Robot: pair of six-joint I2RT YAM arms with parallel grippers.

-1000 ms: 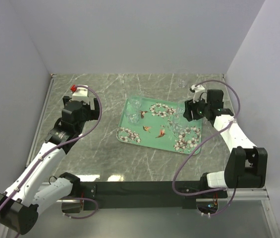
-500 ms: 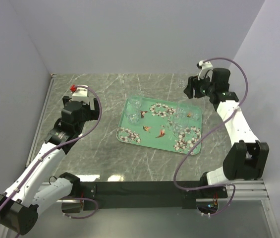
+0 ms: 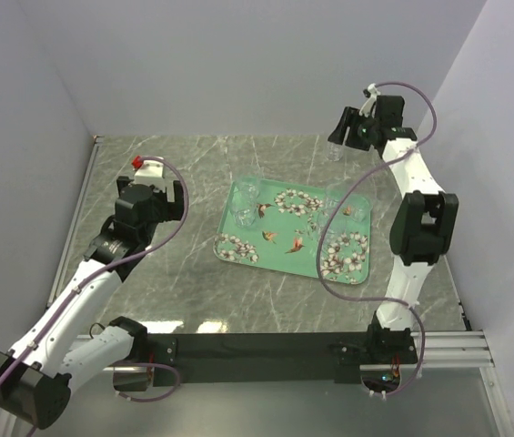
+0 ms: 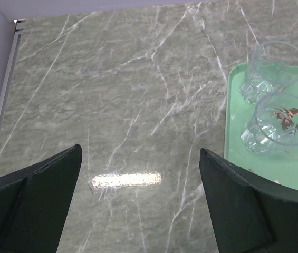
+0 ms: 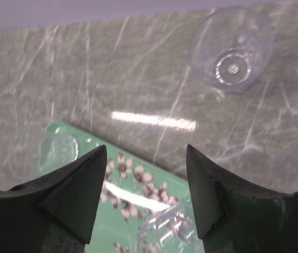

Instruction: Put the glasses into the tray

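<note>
The left gripper (image 4: 139,153) hung spread and empty over the marble table (image 4: 112,95); the tray (image 3: 284,221) held two glasses (image 4: 278,124) at its left end, other glasses (image 3: 334,217) rightward; a lone glass (image 5: 232,48) stood beyond on the table; the right gripper (image 5: 146,149) gaped empty.

Overhead view from behind; wrist views close, downward — tray (image 3: 279,253) shared
</note>
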